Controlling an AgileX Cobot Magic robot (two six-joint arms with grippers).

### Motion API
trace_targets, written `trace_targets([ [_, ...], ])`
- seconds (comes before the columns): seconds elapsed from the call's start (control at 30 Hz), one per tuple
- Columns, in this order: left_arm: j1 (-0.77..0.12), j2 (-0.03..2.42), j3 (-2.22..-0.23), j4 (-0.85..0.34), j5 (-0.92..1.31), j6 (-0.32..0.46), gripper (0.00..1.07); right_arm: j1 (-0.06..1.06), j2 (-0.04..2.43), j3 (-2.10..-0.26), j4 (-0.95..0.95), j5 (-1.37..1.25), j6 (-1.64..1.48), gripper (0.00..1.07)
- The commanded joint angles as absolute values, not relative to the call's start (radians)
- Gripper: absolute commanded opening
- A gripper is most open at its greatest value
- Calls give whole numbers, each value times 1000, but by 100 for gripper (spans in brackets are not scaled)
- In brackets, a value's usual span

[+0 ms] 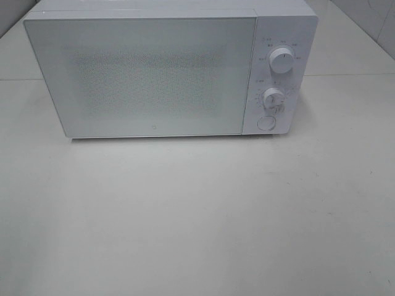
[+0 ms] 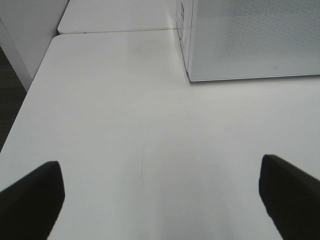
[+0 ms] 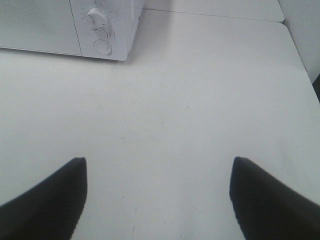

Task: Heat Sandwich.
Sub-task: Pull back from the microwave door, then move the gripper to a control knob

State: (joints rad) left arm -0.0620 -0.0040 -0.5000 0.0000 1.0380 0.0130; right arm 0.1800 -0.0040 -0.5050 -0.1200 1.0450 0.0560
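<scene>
a boxy white microwave (image 1: pixel 166 74) sits on a smooth matte table (image 1: pixel 197 216), its dotted-mesh door (image 1: pixel 145 77) shut, so the sandwich's place cannot be told. two round knobs (image 1: pixel 281 63) sit above a flat button (image 1: pixel 266 123). left gripper (image 2: pixel 160 167) and right gripper (image 3: pixel 158 164) hover over the tabletop, dark jaws spread wide, gripping nothing.

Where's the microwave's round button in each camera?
Exterior high: round button at the bottom of the control panel, under the lower knob.
Left wrist: not in it; only the far end of the mesh door shows.
Right wrist: round button under the lower knob.
Shared landmark: the mesh door.
</scene>
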Motion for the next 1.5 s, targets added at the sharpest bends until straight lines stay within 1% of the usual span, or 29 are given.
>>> trace_targets([
  [0.03, -59, -31, -496, -10, 1036, 17, 100, 173, -30, -505, -118, 1039, 55, 76],
  [0.93, -59, -31, -496, -10, 1036, 17, 100, 173, -30, -505, -118, 1036, 56, 76],
  [1.17, -59, -31, -496, -10, 1036, 17, 100, 173, -24, -535, -118, 997, 66, 76],
  [1.5, -59, -31, -496, -10, 1036, 17, 100, 173, 180, -556, -117, 845, 79, 76],
])
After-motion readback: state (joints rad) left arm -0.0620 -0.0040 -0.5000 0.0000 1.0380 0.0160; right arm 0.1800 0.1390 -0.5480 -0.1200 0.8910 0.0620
